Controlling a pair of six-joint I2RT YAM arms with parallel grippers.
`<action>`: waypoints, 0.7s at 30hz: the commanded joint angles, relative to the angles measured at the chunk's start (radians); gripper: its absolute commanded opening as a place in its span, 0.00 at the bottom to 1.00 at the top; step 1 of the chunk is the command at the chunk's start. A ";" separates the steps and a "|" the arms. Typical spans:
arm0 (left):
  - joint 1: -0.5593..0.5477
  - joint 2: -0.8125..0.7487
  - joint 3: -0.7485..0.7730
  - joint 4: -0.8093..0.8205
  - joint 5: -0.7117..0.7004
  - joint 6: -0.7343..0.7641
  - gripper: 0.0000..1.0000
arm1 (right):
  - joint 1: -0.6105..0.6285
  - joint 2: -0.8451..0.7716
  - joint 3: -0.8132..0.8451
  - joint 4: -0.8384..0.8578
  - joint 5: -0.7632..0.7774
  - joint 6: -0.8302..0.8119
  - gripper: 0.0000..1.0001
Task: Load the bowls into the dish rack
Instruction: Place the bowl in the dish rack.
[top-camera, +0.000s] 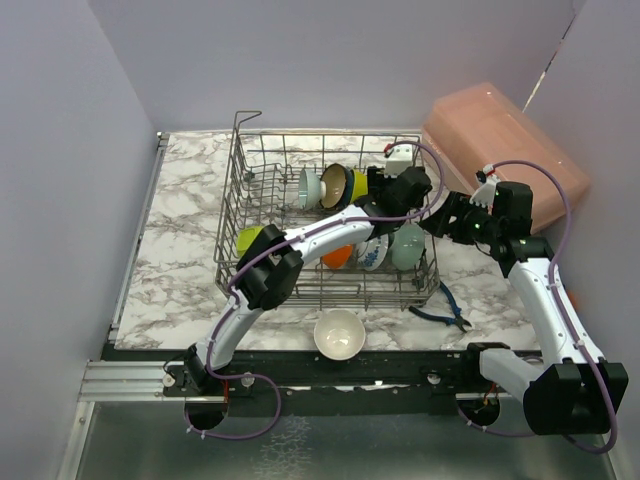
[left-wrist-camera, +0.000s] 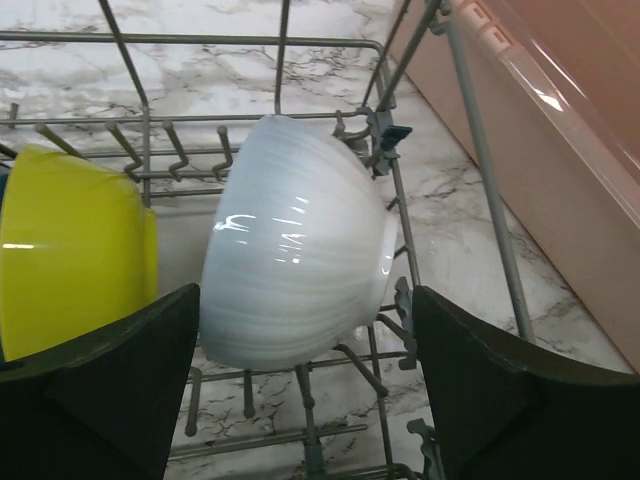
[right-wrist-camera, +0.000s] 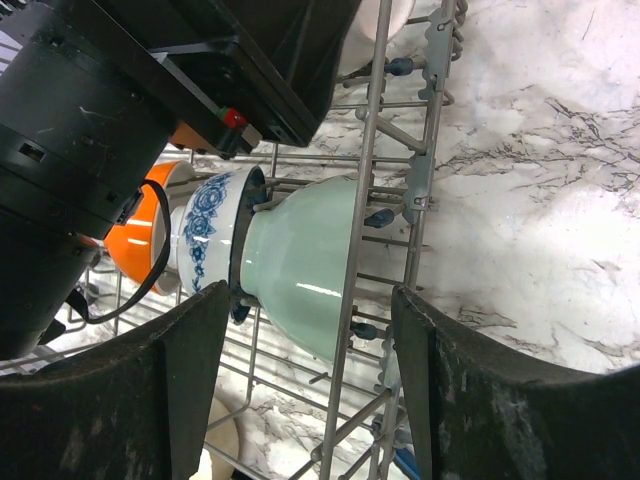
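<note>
From above we see the dish rack (top-camera: 240, 190) mid-table (top-camera: 180, 260), with the pink box (top-camera: 505, 140) just past its far right corner and blue-handled pliers (top-camera: 448, 310) by its near right one. The left arm (top-camera: 300, 245) lies diagonally over the rack and hides part of the orange bowl (top-camera: 338, 258) and blue-patterned bowl (top-camera: 372, 253). A cream bowl (top-camera: 339, 334) stands alone on the table in front of the rack. The right arm (top-camera: 545, 290) reaches toward the rack's right side.

The left wrist view gives us what the top cannot — a white bowl (left-wrist-camera: 300, 270) on its side in the rack beside a yellow bowl (left-wrist-camera: 70, 260). The left jaws are spread wide either side of it, with a gap showing on one side.

In the right wrist view the right jaws stand wide and empty outside the rack, the mint green bowl (right-wrist-camera: 300, 270) just inside — the left arm's black body fills the upper left.
</note>
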 joint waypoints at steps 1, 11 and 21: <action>-0.016 -0.036 0.025 0.037 0.085 -0.022 0.88 | 0.004 -0.013 0.000 0.002 0.008 -0.011 0.70; -0.014 -0.046 0.013 0.038 0.122 -0.026 0.82 | 0.005 -0.011 0.000 0.003 0.006 -0.012 0.70; 0.022 -0.050 -0.006 0.039 0.140 0.099 0.64 | 0.004 -0.016 0.004 -0.002 0.001 -0.014 0.70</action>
